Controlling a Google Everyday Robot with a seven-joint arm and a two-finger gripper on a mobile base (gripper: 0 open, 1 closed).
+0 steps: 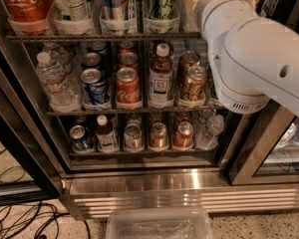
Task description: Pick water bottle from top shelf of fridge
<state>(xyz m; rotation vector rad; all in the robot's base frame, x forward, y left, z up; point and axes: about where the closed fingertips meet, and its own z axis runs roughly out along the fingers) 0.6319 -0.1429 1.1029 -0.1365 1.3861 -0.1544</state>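
The fridge [139, 180] stands open in front of me. Its top shelf [99, 35] runs along the upper edge of the view, fronted by clear bins. A white can [72, 4] stands in the second bin from the left, between a Coca-Cola bottle [20, 1] and a blue can [115, 1]. Only its printed lower body shows; its top is cut off by the top edge. My white arm [249, 49] reaches up at the right and covers the right end of the top shelf. The gripper is out of view beyond the arm.
The middle rack holds a small crinkled clear bottle [52, 81], soda cans [128, 86] and a brown-liquid bottle [160, 78]. The bottom rack holds more cans. The dark door frame [20, 148] angles out at left. Cables [20, 220] and a clear tub [159, 225] lie on the floor.
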